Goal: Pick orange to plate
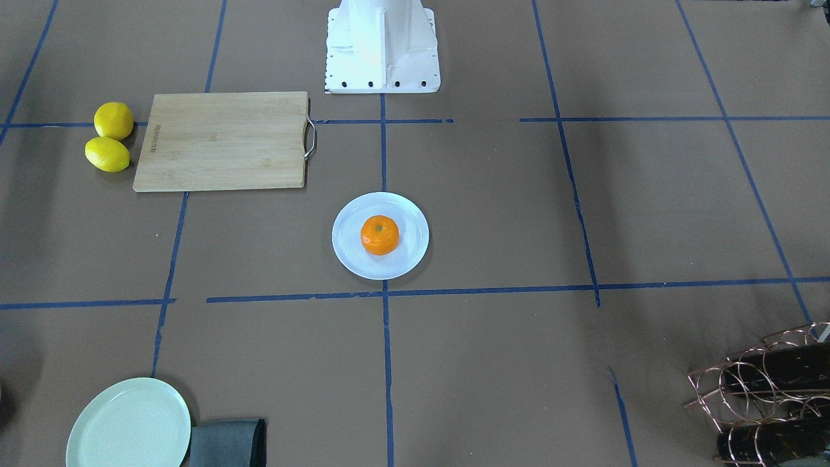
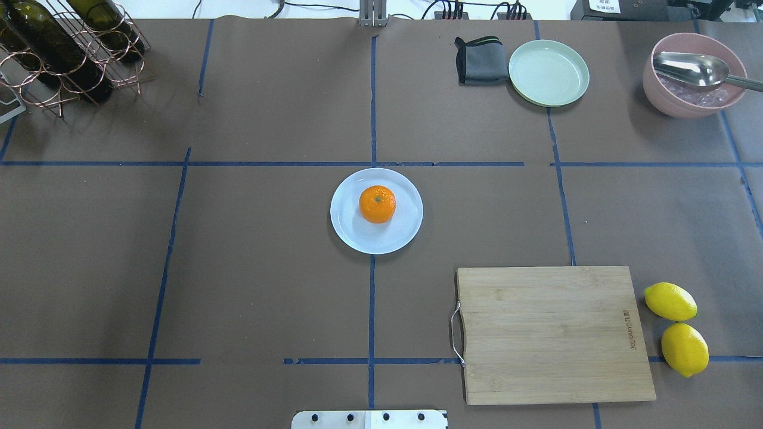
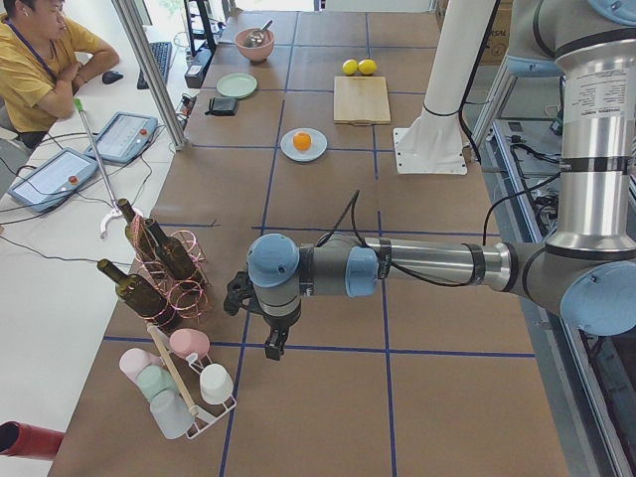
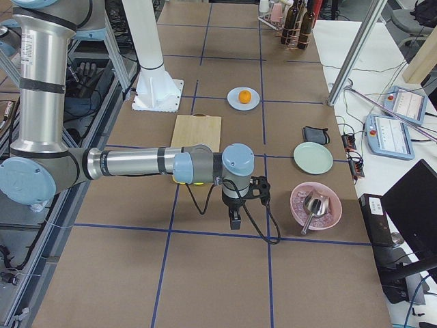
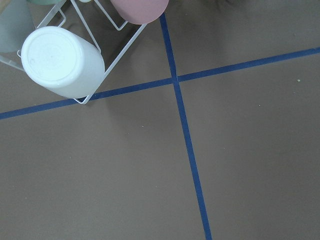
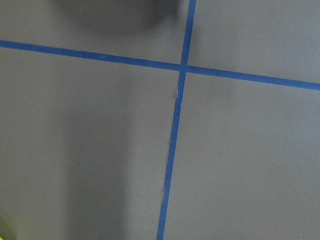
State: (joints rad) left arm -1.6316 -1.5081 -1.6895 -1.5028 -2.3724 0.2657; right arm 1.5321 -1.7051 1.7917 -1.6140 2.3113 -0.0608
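The orange [image 2: 377,204] sits in the middle of the pale bluish-white plate [image 2: 357,233] at the table's centre, stem dot up; the front view shows the orange [image 1: 380,235] on the plate [image 1: 406,260] too. Neither arm is near it. My left gripper [image 3: 270,348] hangs over the table's left end beside the cup rack, and appears only in the left side view, so I cannot tell its state. My right gripper [image 4: 235,222] hangs over the right end near the pink bowl, likewise cannot tell. Both wrist views show mostly bare table and tape.
A wooden cutting board [image 2: 551,333] lies near the right front with two lemons [image 2: 670,301] beside it. A pale green plate [image 2: 548,72], a grey cloth [image 2: 480,61] and a pink bowl with a spoon [image 2: 694,74] stand far right. A bottle rack [image 2: 59,53] stands far left, with a cup rack [image 3: 184,388].
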